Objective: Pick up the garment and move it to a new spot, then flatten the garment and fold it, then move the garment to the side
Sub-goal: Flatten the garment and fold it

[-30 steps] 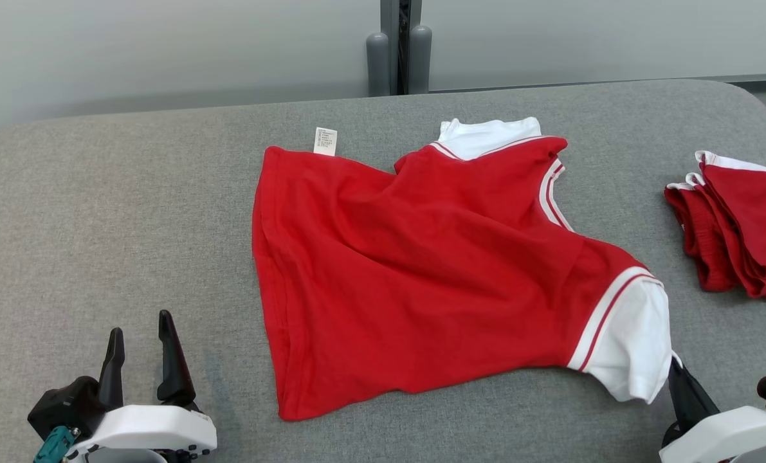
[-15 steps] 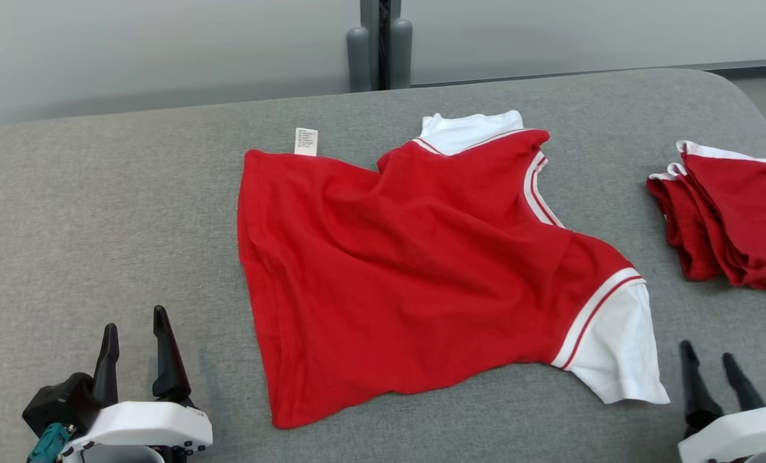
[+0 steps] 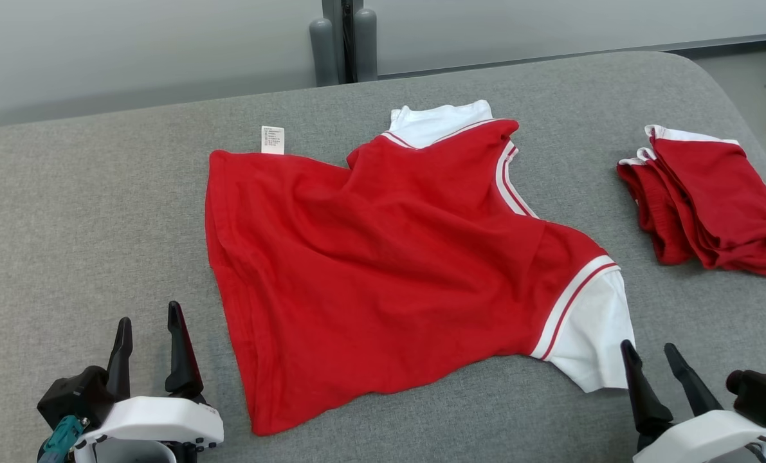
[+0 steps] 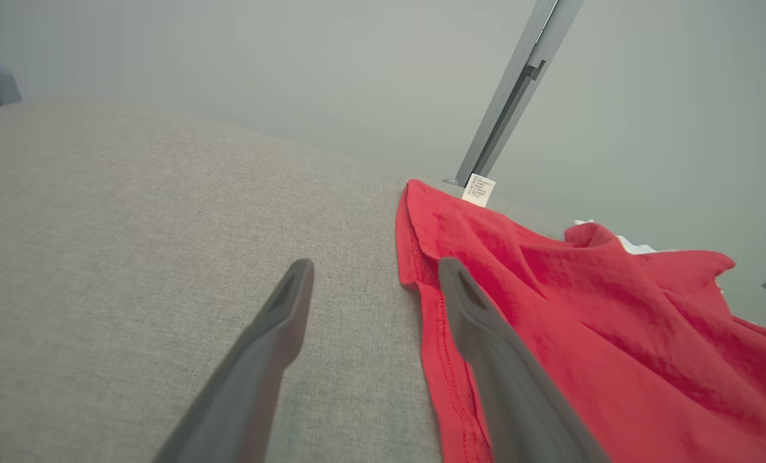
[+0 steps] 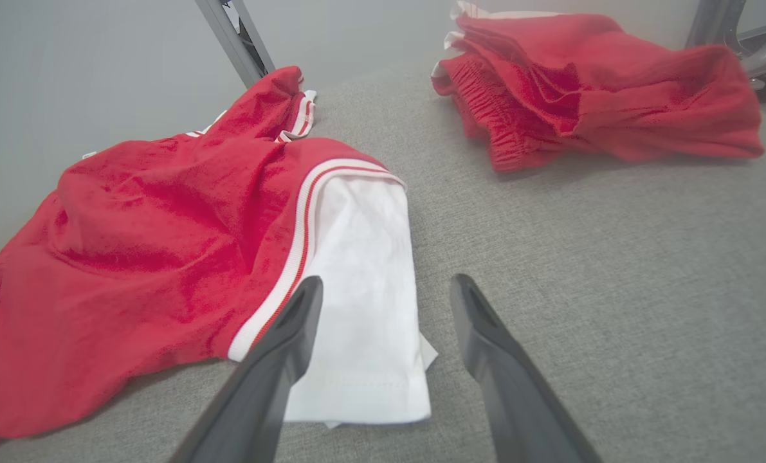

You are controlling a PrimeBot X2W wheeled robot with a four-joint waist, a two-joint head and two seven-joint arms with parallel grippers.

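The garment (image 3: 383, 257), a red T-shirt with white sleeves, lies spread but wrinkled in the middle of the grey table (image 3: 67, 212), a white label at its far hem. My left gripper (image 3: 149, 315) stands open near the table's front, just left of the shirt's hem; in the left wrist view the left gripper (image 4: 376, 265) has the hem of the garment (image 4: 582, 308) beside its right finger. My right gripper (image 3: 647, 347) is open and empty at the front right, just off the near white sleeve (image 5: 363, 257). In the right wrist view the right gripper (image 5: 388, 283) points past that sleeve's edge.
A stack of folded red garments (image 3: 704, 199) lies at the table's right side, also the folded stack (image 5: 588, 71) in the right wrist view. A grey post (image 3: 344, 38) stands behind the table's far edge. The table's rounded right corner is close to the stack.
My right gripper has opened and let go of the white sleeve, which now lies flat, and has drawn back a little. The camera has turned, shifting the whole picture left. The left gripper stays open.
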